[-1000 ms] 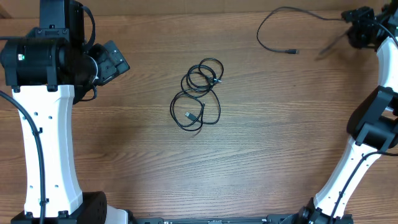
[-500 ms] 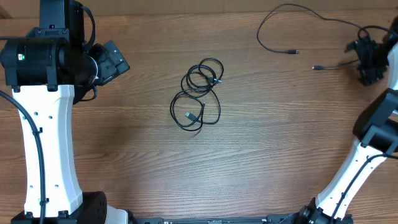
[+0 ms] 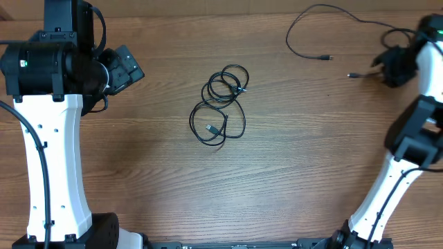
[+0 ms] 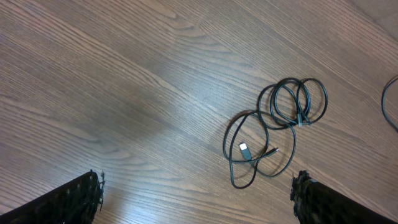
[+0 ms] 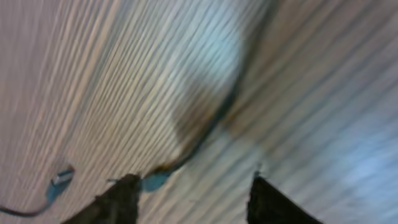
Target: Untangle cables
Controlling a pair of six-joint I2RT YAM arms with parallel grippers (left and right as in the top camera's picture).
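A tangled bundle of thin black cables (image 3: 220, 104) lies in loops on the wooden table's middle; it also shows in the left wrist view (image 4: 277, 127), with a silver plug inside the lower loop. A separate loose cable (image 3: 324, 57) curves along the far right. Its other plug end (image 3: 353, 74) lies just left of my right gripper (image 3: 391, 66). In the blurred right wrist view that gripper (image 5: 193, 199) is open, with a dark strand (image 5: 205, 134) on the table ahead of its fingers. My left gripper (image 4: 196, 199) is open and empty, well left of the bundle.
The wooden table (image 3: 311, 159) fills the view. The left arm's white column (image 3: 52, 159) stands at the left edge and the right arm's white link (image 3: 387, 187) at the right edge.
The right gripper has come down from the far right corner and moved left toward the loose cable's plug end, which now lies still on the table. The left arm and the bundle have not moved.
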